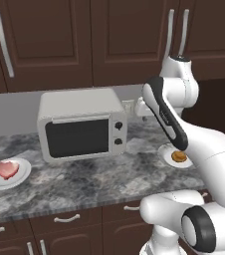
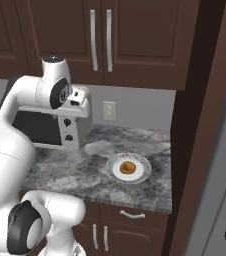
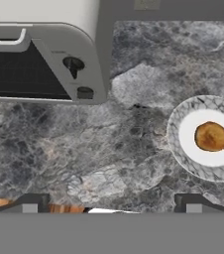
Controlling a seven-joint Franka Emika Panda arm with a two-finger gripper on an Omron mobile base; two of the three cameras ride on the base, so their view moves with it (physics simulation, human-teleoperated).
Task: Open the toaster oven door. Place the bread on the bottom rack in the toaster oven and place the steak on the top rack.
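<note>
the pincer (image 3: 111,201) is held open above the marble desk (image 1: 94,174); the toaster oven (image 1: 82,124) is shown shut, the bread (image 3: 211,136) on a plate (image 3: 183,154), the steak (image 1: 7,169) on another.

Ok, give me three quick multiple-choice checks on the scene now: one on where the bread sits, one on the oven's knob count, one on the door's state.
1. The bread lies on:
A. a plate right of the toaster oven
B. the bottom rack
C. the steak's plate

2. Knobs on the toaster oven front:
A. one
B. two
C. four

3. The toaster oven door is:
A. dropped open
B. removed
C. shut

Answers: 1 A, its plate sits on the counter to the oven's right. 2 B, two dark knobs on the right panel. 3 C, glass flush with the front.
</note>
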